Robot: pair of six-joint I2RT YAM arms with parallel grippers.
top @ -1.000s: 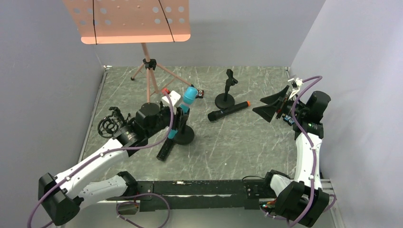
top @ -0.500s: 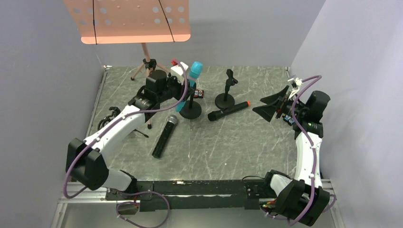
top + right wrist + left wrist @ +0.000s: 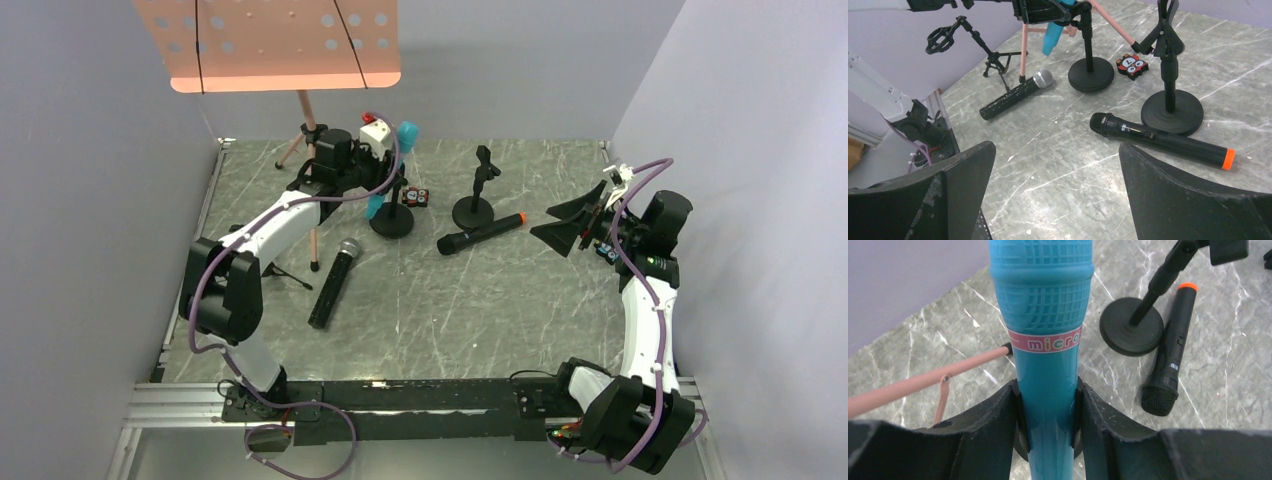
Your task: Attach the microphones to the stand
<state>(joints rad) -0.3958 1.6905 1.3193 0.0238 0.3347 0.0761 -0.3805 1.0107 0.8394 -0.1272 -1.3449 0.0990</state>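
Observation:
My left gripper [image 3: 386,176] is shut on the body of the bright blue microphone [image 3: 405,137] at the back of the table. The microphone sits tilted in the clip of a black round-base stand [image 3: 392,222]. In the left wrist view my fingers [image 3: 998,415] press both sides of the blue microphone [image 3: 1048,330]. A second stand [image 3: 473,208] is empty. The black microphone with an orange end [image 3: 480,233] lies beside it. The black microphone with a silver mesh head [image 3: 333,283] lies left of centre. My right gripper [image 3: 570,226] hangs open at the right, holding nothing.
A pink music stand [image 3: 268,45] on a tripod rises at the back left, one leg [image 3: 923,384] close to my left fingers. A small red toy [image 3: 415,197] lies between the stands. A black shock mount on a mini tripod [image 3: 943,40] stands at the left edge.
My left arm has swung from the near left to the back of the table, carrying the blue microphone and its stand along. That uncovered the silver-headed microphone. The right arm has not moved.

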